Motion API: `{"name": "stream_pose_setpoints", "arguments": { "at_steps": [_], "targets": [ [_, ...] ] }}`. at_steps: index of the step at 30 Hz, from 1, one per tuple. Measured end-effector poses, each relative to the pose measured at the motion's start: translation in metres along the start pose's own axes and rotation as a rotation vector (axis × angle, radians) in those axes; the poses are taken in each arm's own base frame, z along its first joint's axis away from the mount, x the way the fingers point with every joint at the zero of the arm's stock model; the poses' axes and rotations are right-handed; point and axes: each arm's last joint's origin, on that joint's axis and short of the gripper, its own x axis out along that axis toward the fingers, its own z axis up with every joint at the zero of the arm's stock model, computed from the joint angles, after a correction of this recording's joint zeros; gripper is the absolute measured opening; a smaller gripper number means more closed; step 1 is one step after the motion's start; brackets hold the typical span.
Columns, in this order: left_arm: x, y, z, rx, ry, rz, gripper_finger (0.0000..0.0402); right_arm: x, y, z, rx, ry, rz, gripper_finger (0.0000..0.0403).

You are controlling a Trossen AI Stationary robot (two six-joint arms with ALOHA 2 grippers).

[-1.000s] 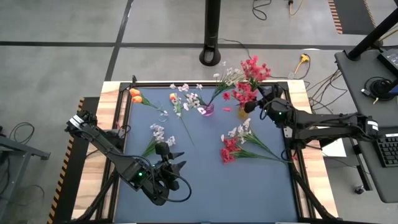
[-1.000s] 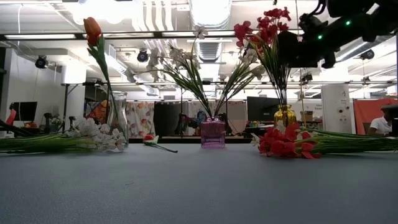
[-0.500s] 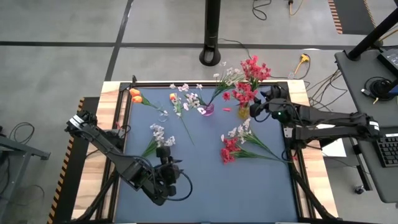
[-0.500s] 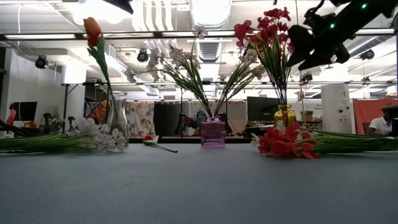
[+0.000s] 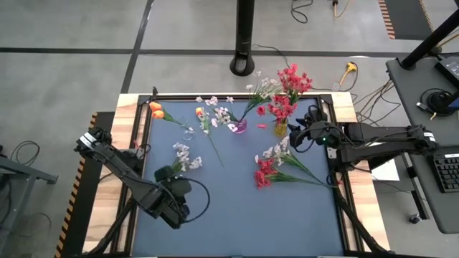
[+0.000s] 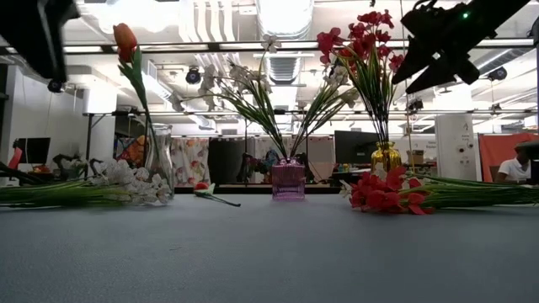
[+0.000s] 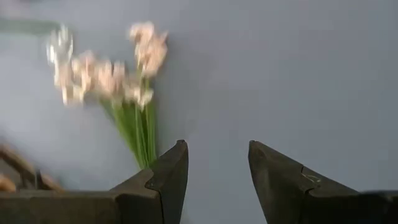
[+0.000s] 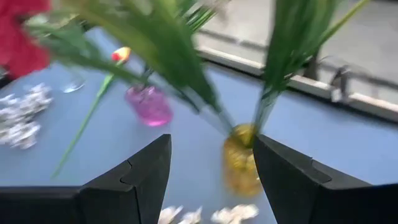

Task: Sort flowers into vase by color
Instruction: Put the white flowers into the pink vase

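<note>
In the high view, red blossoms (image 5: 288, 89) stand in a yellow vase (image 5: 280, 130). White sprays (image 5: 215, 109) stand in a pink vase (image 5: 238, 126), and an orange tulip (image 5: 155, 109) in a clear glass vase (image 5: 188, 132). One white spray (image 5: 183, 153) lies flat at the table's left-middle; red and white sprays (image 5: 269, 168) lie at right-middle. My left gripper (image 7: 217, 168) is open and hovers just near of the white spray's stems (image 7: 138, 130). My right gripper (image 8: 211, 180) is open, held high just right of the yellow vase (image 8: 239, 158).
A loose stem with an orange bud (image 5: 200, 112) lies between the clear and pink vases. Bare blue mat (image 5: 237, 215) fills the table's near half. A black rail (image 5: 244, 94) and a post base stand behind the far edge. Cables and a desk sit beyond the right edge.
My left gripper has swung from pointing toward the table's right to pointing at the far-left, toward the lying white spray. My right gripper has shifted a little by the yellow vase, toward the table's near edge, and tipped downward. No flower has moved.
</note>
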Motion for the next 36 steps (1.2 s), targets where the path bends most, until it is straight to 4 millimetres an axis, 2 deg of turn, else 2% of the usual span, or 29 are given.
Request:
{"name": "stream_pose_setpoints", "arguments": {
  "at_steps": [4,8,15,19,27,36],
  "targets": [
    [0.009,0.005,-0.008,-0.097,0.098,0.042,0.0152,-0.001,0.007,-0.005,-0.006,0.043,0.058,0.0219],
    [0.028,0.01,-0.021,-0.168,0.182,0.101,0.0152,-0.004,0.013,-0.01,-0.014,0.061,0.096,0.0219],
    [0.059,0.018,-0.039,-0.235,0.224,0.171,0.0152,-0.011,0.022,-0.016,-0.025,0.099,0.191,0.0219],
    [0.066,0.021,-0.042,-0.288,0.226,0.198,0.016,-0.013,0.025,-0.018,-0.03,0.106,0.211,0.0219],
    [0.077,0.026,-0.049,-0.37,0.245,0.236,0.0209,-0.01,0.03,-0.02,-0.034,0.109,0.22,0.0219],
    [0.095,0.03,-0.058,-0.381,0.245,0.225,0.02,-0.003,0.037,-0.023,-0.05,0.12,0.209,0.0219]
  ]
}}
